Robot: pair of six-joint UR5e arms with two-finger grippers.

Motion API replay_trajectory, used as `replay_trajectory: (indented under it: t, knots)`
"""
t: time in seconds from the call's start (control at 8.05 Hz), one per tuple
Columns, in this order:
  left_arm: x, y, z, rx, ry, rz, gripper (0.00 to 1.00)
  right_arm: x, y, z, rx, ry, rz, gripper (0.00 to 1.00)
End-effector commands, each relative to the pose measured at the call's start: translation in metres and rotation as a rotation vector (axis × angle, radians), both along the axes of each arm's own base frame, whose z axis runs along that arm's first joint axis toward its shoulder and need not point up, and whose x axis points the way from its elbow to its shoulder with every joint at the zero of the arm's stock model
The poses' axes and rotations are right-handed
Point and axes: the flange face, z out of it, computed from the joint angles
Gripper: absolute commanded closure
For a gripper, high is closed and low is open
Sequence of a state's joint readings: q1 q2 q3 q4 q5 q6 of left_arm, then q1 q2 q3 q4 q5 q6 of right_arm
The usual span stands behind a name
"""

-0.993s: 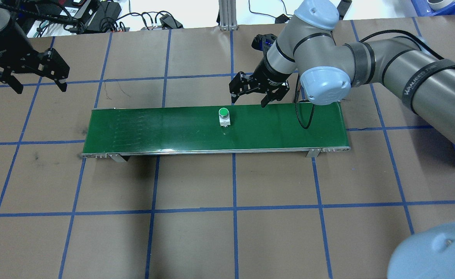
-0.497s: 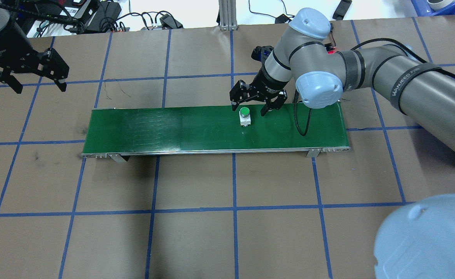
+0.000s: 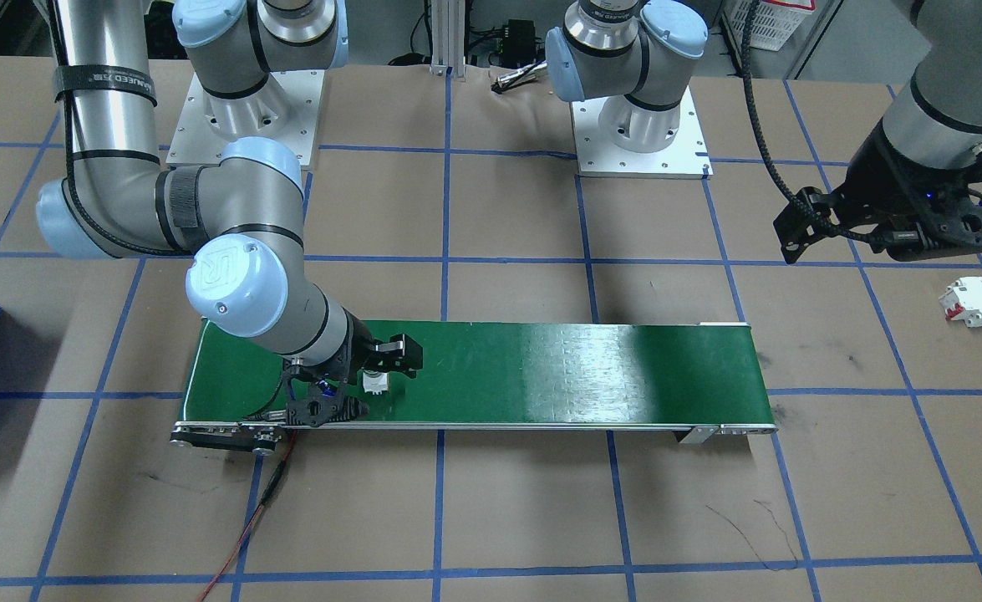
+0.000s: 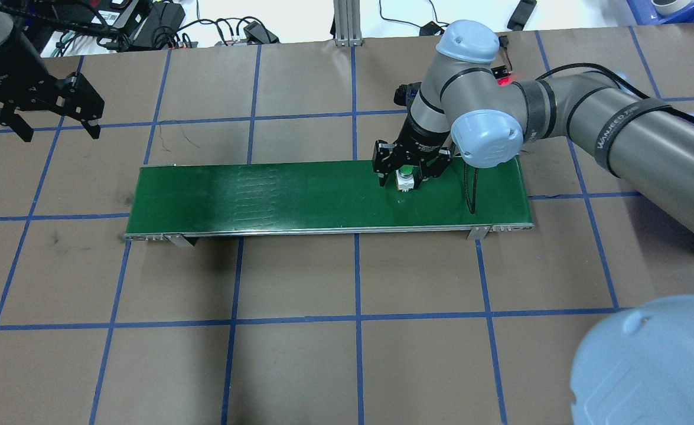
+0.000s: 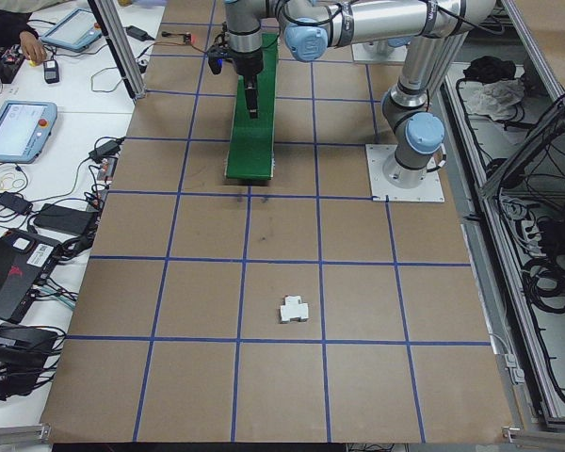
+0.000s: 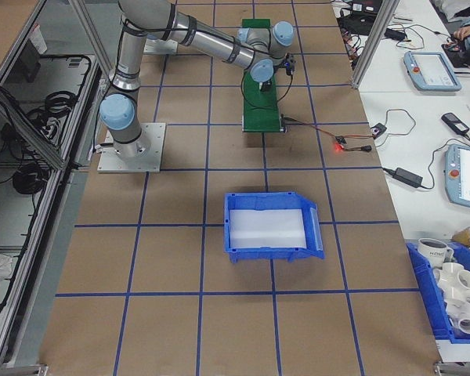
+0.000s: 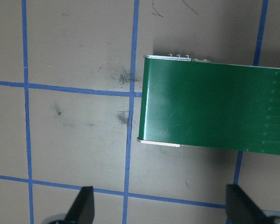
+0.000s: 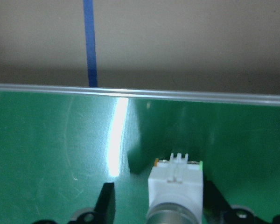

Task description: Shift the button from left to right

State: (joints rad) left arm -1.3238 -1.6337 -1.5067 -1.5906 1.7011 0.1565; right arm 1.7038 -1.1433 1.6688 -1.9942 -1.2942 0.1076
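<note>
The small push-button with round green cap and whitish body (image 4: 404, 179) stands on the long green conveyor belt (image 4: 264, 195), toward its right end and nearer the far edge, between the fingers of the right gripper (image 4: 407, 175), which flank it without visibly clamping. Open belt stretches leftward. The left gripper (image 4: 57, 121) hovers spread over bare brown counter (image 4: 299, 277); a blue plastic bin (image 6: 270, 227) sits apart, empty.

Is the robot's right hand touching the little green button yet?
Cannot tell. The right wrist view shows the right hand around the small green-capped white button on the belt, left finger apart, the other right beside the button.
</note>
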Motion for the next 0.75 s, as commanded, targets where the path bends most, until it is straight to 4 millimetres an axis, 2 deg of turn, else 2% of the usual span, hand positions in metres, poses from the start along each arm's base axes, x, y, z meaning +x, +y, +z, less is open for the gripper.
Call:
replay_trajectory:
  t: [0.0,0.12,0.37,0.5,0.62]
  knots:
    - [0.000,0.000,0.001,-0.003,-0.002,-0.001,0.00,-0.009,0.006,0.001,0.015,0.080,0.025,1.00]
    - [0.000,-0.001,0.002,-0.006,-0.003,-0.001,0.00,-0.013,0.001,0.011,-0.015,0.113,0.028,1.00]
    - [0.001,-0.001,0.002,-0.005,-0.005,0.000,0.00,-0.028,-0.015,0.053,-0.101,0.142,0.009,1.00]
    - [0.001,-0.001,0.002,-0.005,-0.005,0.000,0.00,-0.049,-0.023,0.069,-0.128,0.158,-0.023,1.00]
    - [0.001,-0.001,0.002,-0.005,-0.005,0.000,0.00,-0.084,-0.029,0.087,-0.145,0.160,-0.072,1.00]
